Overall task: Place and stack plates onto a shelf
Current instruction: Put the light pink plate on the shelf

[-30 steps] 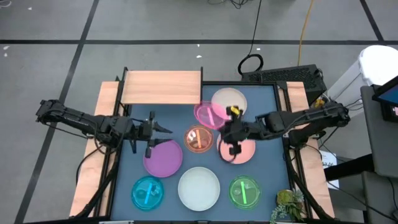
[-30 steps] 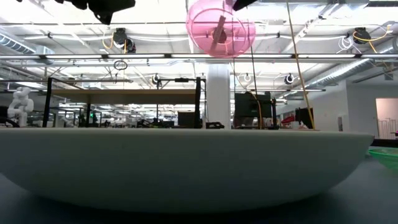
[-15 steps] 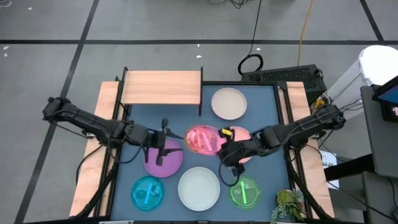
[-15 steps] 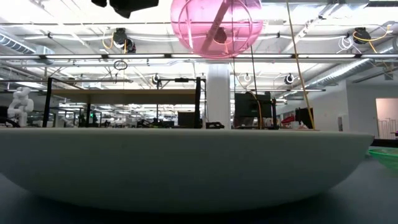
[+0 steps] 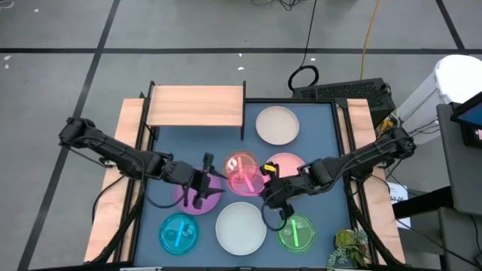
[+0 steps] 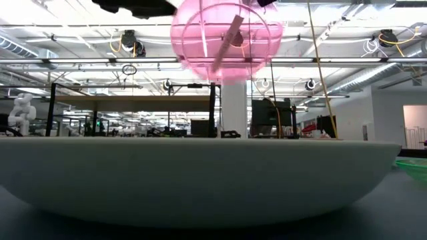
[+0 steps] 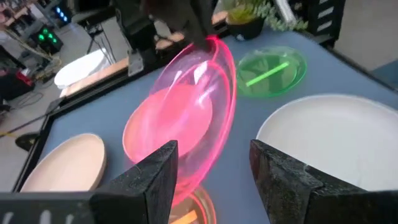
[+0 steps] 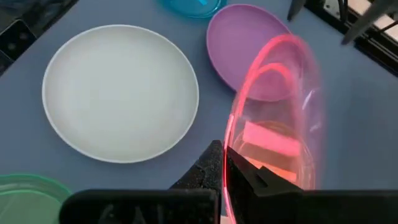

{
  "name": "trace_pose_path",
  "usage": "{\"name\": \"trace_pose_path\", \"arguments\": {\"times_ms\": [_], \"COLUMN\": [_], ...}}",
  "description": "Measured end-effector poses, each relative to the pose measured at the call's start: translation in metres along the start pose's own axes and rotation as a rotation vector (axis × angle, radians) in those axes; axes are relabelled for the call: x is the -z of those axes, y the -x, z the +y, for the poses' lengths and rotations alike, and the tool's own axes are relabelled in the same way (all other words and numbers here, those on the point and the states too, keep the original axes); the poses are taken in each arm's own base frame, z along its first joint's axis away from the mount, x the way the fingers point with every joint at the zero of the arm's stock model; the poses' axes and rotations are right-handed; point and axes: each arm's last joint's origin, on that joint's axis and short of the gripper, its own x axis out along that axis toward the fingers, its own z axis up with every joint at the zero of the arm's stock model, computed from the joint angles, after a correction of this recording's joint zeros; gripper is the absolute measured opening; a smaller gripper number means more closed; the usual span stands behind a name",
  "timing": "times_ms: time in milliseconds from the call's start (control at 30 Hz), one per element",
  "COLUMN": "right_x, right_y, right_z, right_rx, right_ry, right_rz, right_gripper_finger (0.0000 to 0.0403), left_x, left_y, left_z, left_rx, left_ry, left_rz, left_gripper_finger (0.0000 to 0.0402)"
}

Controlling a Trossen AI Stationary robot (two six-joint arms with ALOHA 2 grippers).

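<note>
gripping the magenta plate [image 8: 273,118] rim, right gripper [image 8: 225,163] clenched, tilted aloft; left gripper [image 7: 211,171] beside it, spread, empty.

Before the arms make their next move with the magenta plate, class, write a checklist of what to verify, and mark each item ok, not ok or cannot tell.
1. Right hand shut on the magenta plate rim: ok.
2. Magenta plate lifted off the table: ok.
3. Left hand open, facing the plate: ok.
4. Left hand already gripping the plate: not ok.
5. Shelf bare, ready for plates: ok.
6. Orange plate below out of the way: cannot tell.
</note>
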Motion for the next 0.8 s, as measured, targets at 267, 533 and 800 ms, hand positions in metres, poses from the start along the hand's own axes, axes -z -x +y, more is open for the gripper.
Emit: {"name": "trace_pose_path", "arguments": {"times_ms": [267,533,800], "right_x": [0.008,0.013,0.018], "right_y": [-0.010,-0.020,-0.023], "right_z": [0.003,0.007,0.009], "right_rx": [0.005,0.012,0.009], "right_ry": [-0.016,-0.022,-0.006], "right_rz": [-0.020,-0.056,-0.040], "right_gripper_finger": [0.0000,0.0000,0.0000], "left_x": [0.005,0.010,0.013], "left_y": [-0.009,-0.017,-0.021], "left_z": [-0.005,-0.008,-0.008], "left_rx": [0.022,0.034,0.040], "left_ry": [-0.047,-0.093,-0.111], "left_rz": [0.027,0.057,0.068], "left_gripper_finger": [0.0204,0.0202,0.0149]}}
